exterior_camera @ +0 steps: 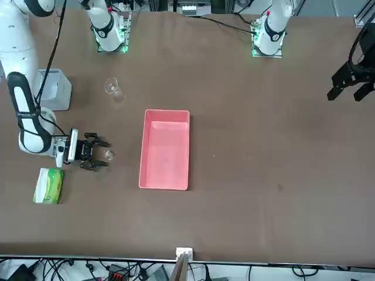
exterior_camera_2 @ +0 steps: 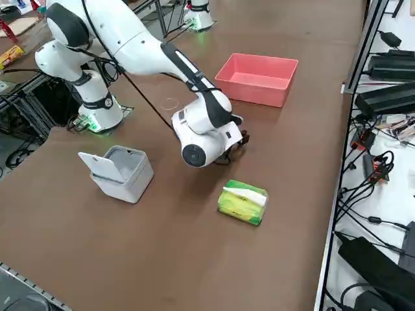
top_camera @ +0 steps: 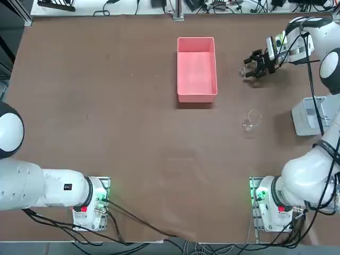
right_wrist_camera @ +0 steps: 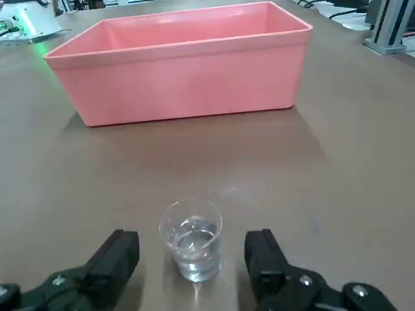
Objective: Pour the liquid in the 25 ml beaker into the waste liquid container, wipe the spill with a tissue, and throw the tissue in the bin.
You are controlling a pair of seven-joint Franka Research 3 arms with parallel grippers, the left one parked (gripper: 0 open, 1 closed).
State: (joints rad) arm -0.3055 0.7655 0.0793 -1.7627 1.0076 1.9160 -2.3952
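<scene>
Two black fingers of the right gripper (right_wrist_camera: 192,259) stand spread wide, low at the table, with the 25 ml beaker (right_wrist_camera: 191,238) upright between them, touching neither and holding clear liquid. No writing is readable anywhere. Bare brown table (top_camera: 133,159) separates it from the waste liquid container (top_camera: 197,68) beyond. The bin (exterior_camera_2: 121,172) sits nearer the base; its inside stays hidden.

On the table: two clear glass beakers (one tiny beaker (right_wrist_camera: 192,240) holding clear liquid, one larger spouted beaker (top_camera: 251,120)), one pink rectangular plastic tray (top_camera: 196,69), one pale grey box (exterior_camera_2: 120,172) with its lid up, and one green tissue pack (exterior_camera_2: 242,201).
</scene>
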